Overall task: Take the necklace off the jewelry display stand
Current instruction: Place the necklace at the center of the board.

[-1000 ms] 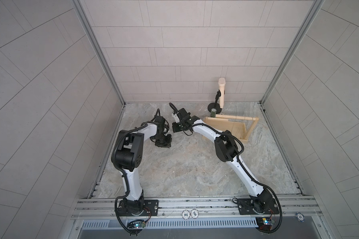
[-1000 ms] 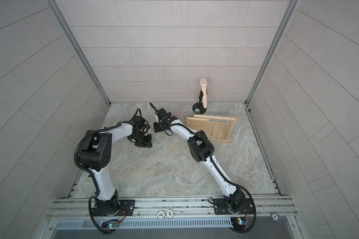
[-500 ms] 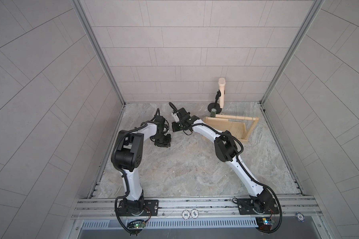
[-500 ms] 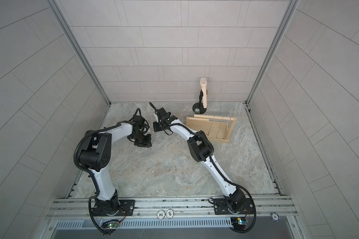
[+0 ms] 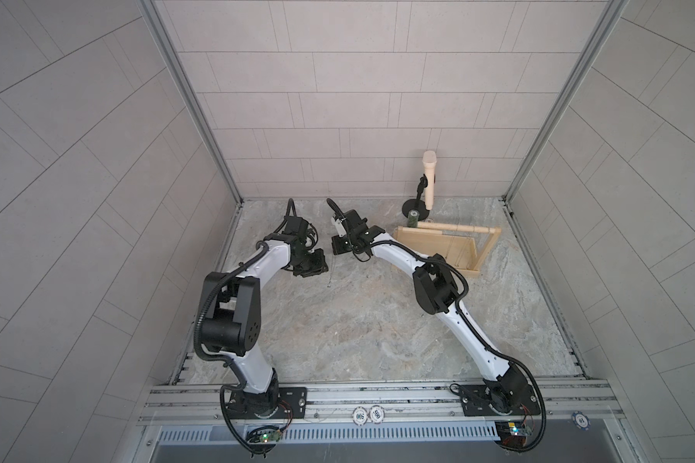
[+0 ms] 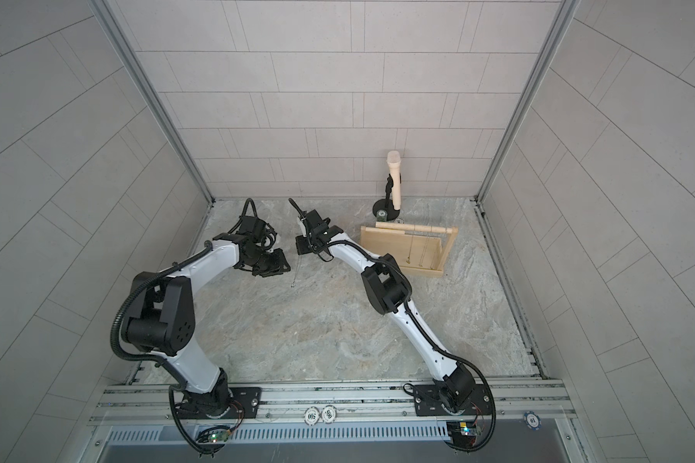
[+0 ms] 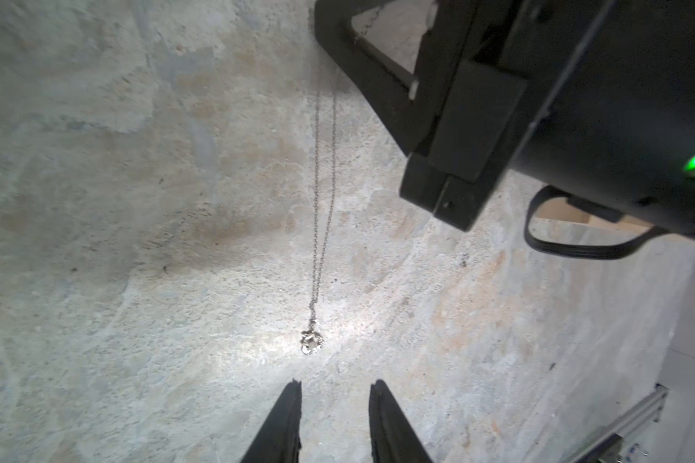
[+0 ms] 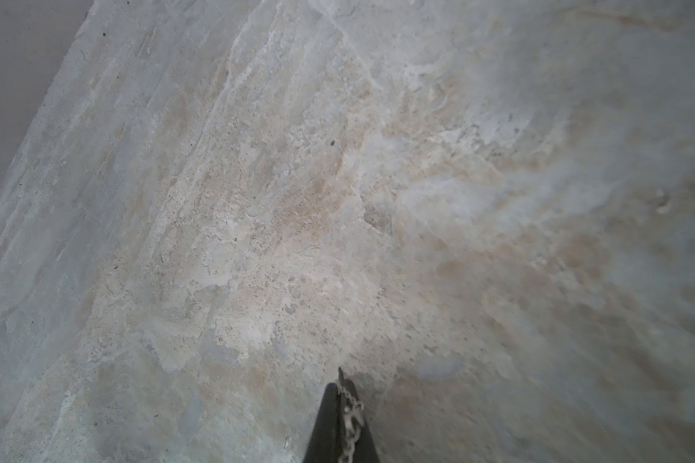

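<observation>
Grey tiled walls (image 5: pixel 97 160) box in my workspace, and between them lies a mottled grey-beige stone tabletop (image 5: pixel 358 320). My two white-and-black arms both reach toward the far half, so their wrists face each other well apart from the rack.

The pale wooden jewelry display stand (image 5: pixel 438 244) has a flat tray base, an upright end frame and a long round dowel bar (image 5: pixel 458 228). It sits near the back wall beside my right arm's forearm. Just behind it stands a black round-based stand holding a cream microphone (image 5: pixel 429 180). A few fine chains (image 6: pixel 420 248) hang from the bar in a top view.

My right gripper (image 5: pixel 338 250) has its jaws pressed together on the upper end of the thin silver chain necklace (image 7: pixel 324 192). The right wrist view shows links pinched at the closed tips. I hold it raised so the loop drops straight, and it is clear of the rack, so I judge the removal itself done.

My left gripper (image 7: pixel 336 387) has its jaws partly apart with nothing between them. It is aimed at the small sparkling pendant (image 7: pixel 311 340) just ahead, probably to steady the lower end. Whether the pendant touches the stone, I cannot tell.
</observation>
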Robot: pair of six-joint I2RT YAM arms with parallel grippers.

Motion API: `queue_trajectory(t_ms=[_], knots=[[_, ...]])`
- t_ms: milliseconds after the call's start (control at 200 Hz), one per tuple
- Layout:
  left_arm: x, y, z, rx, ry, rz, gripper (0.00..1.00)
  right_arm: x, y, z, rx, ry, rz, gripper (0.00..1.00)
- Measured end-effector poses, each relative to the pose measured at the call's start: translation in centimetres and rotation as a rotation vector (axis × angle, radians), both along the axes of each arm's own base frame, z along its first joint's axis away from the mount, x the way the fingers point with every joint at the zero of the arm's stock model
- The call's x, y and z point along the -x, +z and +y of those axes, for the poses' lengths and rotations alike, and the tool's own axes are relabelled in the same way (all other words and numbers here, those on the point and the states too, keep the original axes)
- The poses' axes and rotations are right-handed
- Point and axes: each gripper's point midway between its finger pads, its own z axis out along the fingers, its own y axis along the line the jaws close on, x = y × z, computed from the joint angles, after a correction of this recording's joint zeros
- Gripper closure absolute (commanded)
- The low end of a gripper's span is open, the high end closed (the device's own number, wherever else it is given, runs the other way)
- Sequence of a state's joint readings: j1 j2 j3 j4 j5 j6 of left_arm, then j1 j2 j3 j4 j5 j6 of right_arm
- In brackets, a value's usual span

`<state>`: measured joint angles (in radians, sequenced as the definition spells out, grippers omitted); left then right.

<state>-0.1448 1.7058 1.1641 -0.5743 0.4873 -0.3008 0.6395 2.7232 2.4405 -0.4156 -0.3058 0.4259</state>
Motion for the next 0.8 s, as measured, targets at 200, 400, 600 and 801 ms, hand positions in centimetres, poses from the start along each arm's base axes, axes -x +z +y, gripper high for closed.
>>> queue_trajectory(t_ms=[200,400,600,801], knots=[[-0.1,0.0,-0.4,0.084,0.037,0.005,0.62,-0.6,0.1,0.2,-0.003,-0.008,-0.016,0.95],[-0.8,0.8,-0.9,0.143,0.051,-0.017,0.57,-0.7,0.1,-0.1,0.01,-0.019,-0.017,0.88],[-1.4,1.4,-1.6,0.197,0.058,-0.035,0.55,-0.8,0.2,-0.3,0.025,-0.031,-0.019,0.81],[-1.8,1.8,-1.8,0.228,0.07,-0.044,0.53,-1.1,0.6,-0.7,0.035,-0.044,-0.029,0.75]])
